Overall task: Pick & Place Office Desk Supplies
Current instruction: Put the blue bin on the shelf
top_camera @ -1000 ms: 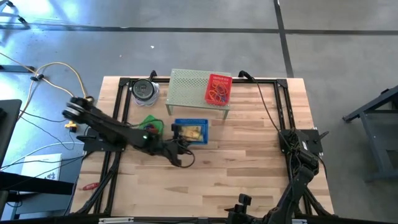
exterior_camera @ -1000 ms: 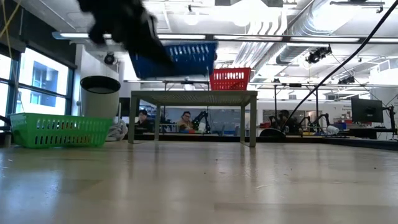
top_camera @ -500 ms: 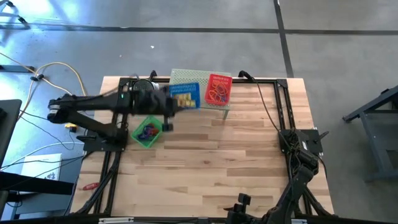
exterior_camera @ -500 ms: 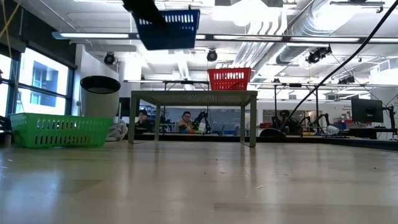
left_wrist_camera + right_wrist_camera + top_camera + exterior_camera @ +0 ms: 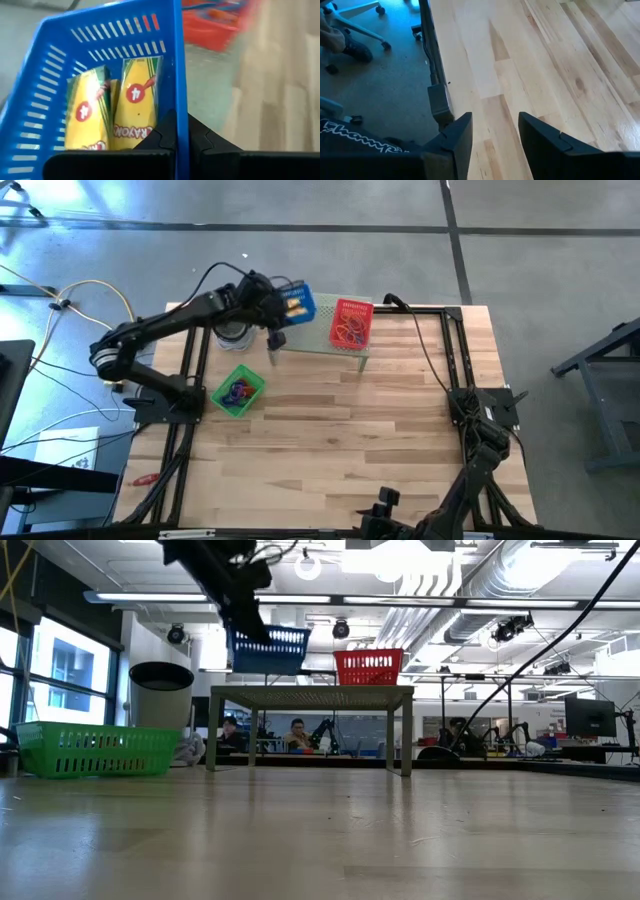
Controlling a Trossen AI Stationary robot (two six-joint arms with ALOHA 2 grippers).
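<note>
High view: the left gripper (image 5: 272, 308) carried the blue basket (image 5: 296, 302) over the shelf (image 5: 318, 345), beside the red basket (image 5: 351, 324) — apparently to set it alongside. The green basket (image 5: 237, 390) sat on the table (image 5: 380, 440).
Low view: blue basket (image 5: 266, 648) hung just above the shelf top (image 5: 310, 691), not yet down.
Left wrist: fingers (image 5: 172, 131) clamped on the basket wall — yellow crayon boxes (image 5: 112, 110) lay inside.
Right wrist: right gripper (image 5: 495, 137) parked near the table edge, fingers apart, empty.
</note>
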